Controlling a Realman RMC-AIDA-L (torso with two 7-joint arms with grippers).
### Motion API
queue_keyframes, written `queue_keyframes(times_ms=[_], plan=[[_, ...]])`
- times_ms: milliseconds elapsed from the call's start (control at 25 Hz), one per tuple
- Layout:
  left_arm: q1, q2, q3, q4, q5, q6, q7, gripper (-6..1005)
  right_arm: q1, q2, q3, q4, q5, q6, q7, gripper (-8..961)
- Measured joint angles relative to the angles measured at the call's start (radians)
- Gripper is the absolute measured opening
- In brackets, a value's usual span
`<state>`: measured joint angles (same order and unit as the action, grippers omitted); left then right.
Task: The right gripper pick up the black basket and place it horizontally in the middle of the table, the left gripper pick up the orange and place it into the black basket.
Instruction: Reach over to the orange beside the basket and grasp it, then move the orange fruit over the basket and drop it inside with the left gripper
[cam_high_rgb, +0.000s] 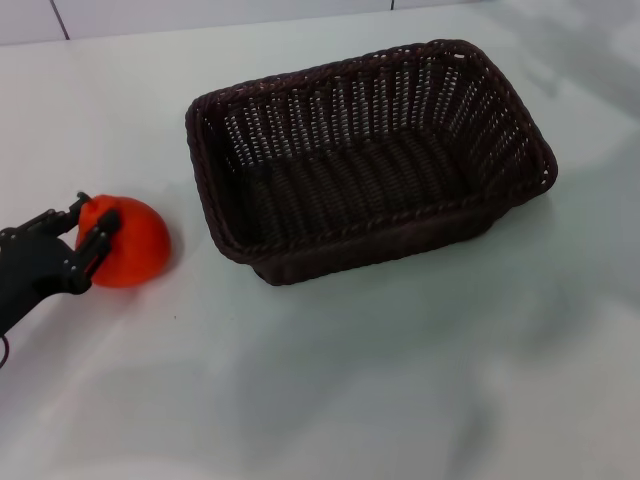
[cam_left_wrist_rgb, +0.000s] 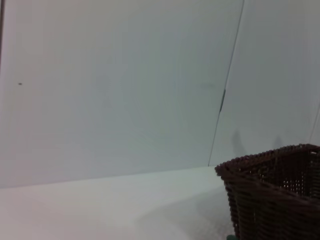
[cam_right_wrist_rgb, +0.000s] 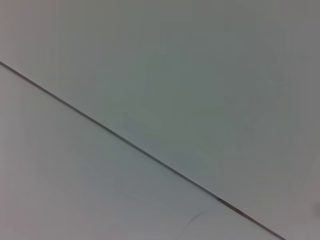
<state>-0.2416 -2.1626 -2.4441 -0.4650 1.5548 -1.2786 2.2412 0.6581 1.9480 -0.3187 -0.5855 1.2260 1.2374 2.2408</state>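
Our left gripper (cam_high_rgb: 88, 228) sits low at our left, fingers (cam_high_rgb: 98, 243) closed around the orange (cam_high_rgb: 130, 245).

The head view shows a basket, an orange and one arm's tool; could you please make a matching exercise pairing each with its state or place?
Things:
1. black basket
2. orange
3. left tool
4. table

States:
A. white, bearing everything
B. fingers around the fruit
C. empty, upright, mid-table
D. resting left of the wicker

Pairs: 1-C, 2-D, 3-B, 4-A
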Motion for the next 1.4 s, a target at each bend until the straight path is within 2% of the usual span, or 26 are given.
queue_keyframes(times_ms=[280, 480, 600, 760, 840, 920, 960, 1120, 1240, 1400], plan=[[-0.004, 0.005, -0.024, -0.01, -0.015, -0.076, -0.006, 346, -0.001, 0.002, 0.0, 0.001, 0.0, 0.0, -0.009, 807], [-0.002, 0.003, -0.133, -0.017, -0.017, -0.242, -0.006, 237, -0.013, 0.003, 0.006, 0.001, 0.001, 0.0, -0.014, 808], [-0.017, 0.002, -0.216, 0.005, -0.042, -0.342, -0.007, 209, -0.015, 0.004, 0.007, 0.002, 0.002, 0.001, -0.027, 808], [-0.061, 0.002, -0.24, 0.041, -0.108, -0.427, -0.01, 175, -0.015, 0.011, 0.007, 0.004, 0.002, 0.0, -0.058, 808], [-0.103, 0.001, -0.232, 0.049, -0.118, -0.452, -0.02, 160, -0.015, 0.016, 0.007, 0.004, 0.003, -0.001, -0.075, 808], [-0.175, 0.003, -0.151, 0.066, -0.112, -0.455, -0.054, 144, -0.014, 0.018, 0.007, 0.004, 0.009, -0.001, -0.093, 808], [-0.175, 0.003, -0.151, 0.066, -0.112, -0.455, -0.054, 137, -0.013, 0.021, 0.007, 0.006, 0.019, -0.001, -0.106, 808], [-0.253, -0.001, 0.019, 0.073, -0.11, -0.35, -0.12, 107, -0.013, 0.037, 0.002, 0.033, 0.085, -0.002, -0.179, 808], [-0.287, -0.008, 0.053, 0.1, -0.116, -0.284, -0.145, 139, -0.007, 0.05, -0.002, 0.068, 0.13, -0.004, -0.251, 808], [-0.303, -0.005, 0.055, 0.132, -0.118, -0.289, -0.155, 182, -0.003, 0.072, -0.002, 0.113, 0.172, -0.017, -0.34, 808]])
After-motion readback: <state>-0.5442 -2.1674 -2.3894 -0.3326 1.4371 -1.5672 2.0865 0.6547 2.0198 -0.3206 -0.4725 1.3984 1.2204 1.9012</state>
